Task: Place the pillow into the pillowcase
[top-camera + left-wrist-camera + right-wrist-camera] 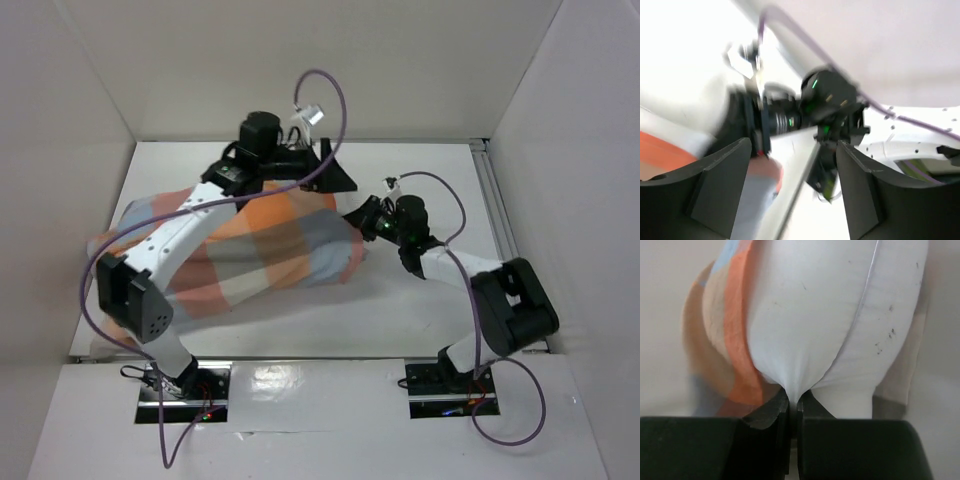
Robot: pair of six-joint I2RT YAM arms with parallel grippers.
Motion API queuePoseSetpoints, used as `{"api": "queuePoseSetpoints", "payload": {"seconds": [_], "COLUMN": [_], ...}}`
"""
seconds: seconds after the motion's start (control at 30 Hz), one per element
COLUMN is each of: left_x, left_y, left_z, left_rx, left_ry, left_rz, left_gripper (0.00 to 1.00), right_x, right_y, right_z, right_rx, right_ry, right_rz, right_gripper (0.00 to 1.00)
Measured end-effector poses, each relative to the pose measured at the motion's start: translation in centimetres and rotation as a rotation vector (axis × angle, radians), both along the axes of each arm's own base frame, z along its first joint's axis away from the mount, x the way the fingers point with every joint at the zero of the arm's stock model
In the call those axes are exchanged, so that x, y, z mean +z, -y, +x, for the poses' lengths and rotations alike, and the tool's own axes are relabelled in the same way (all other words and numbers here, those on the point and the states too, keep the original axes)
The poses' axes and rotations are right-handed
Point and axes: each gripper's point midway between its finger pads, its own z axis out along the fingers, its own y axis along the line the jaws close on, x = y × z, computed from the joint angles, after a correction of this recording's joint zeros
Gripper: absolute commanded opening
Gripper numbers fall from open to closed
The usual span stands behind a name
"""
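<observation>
Pillow [805,315] in the checked pillowcase [250,250], left of centre on the table [420,320].
The right gripper [794,407] is clamped tight on the pillow's bare white end (a pinch only its wrist view shows). The left gripper [794,145] gapes wide, holding nothing, in a blurred view. Bare table lies to the right.

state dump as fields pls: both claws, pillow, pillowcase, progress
pillowcase: checked, bulging, lying on the table; left arm reaches across above it
pillow: mostly covered by the pillowcase; white end shows at its right end
right claw: shut, pinching white pillow fabric at that end
left claw: open, nothing between its fingers; wrist view blurred
progress: pillow largely in, right end not yet covered
</observation>
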Motion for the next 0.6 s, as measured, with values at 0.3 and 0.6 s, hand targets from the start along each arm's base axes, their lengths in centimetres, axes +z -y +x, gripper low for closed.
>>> {"api": "queuePoseSetpoints", "payload": {"seconds": [0.3,0.6], "left_x": [10.6,-0.4], "left_y": [-7.0,-12.2], "left_z": [-0.6,2.9], "left_rx": [0.208,0.545], "left_ry": [0.312,0.074], "left_rz": [-0.032,0.335], "left_gripper": [0.73,0.81], "right_x": [-3.7,-4.7], "right_y": [0.7,-7.2], "right_z": [-5.8,-8.6], "right_rx": [0.048,0.305], "right_ry": [-0.054,0.013], "right_rz": [-0.163,-0.361], "right_gripper": [0.0,0.96]}}
